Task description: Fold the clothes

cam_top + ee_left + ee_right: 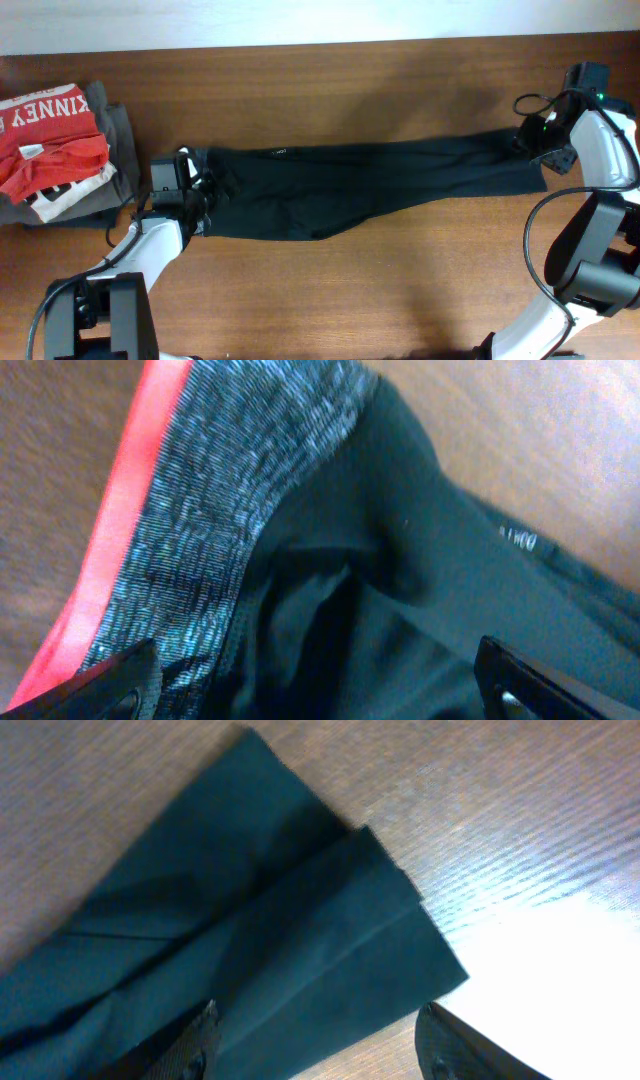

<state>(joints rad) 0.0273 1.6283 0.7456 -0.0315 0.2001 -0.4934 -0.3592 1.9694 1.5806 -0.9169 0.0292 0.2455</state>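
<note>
The pants (pixel 370 185) lie stretched flat on the table (pixel 330 90), running from one gripper to the other. The left gripper (pixel 315 675) hangs with its fingers spread wide over the grey waistband (pixel 220 510) and red-orange trim (pixel 120 550). Close to its left, a red T-shirt (pixel 50 150) tops folded grey garments (pixel 120 140). The right gripper (pixel 318 1030), also spread, straddles the leg cuffs (pixel 330 940), and bare wood lies open beyond the hem.

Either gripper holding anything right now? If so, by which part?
Nothing is held. The left gripper is open over the grey waistband of the pants; the right gripper is open over the leg hems.
</note>
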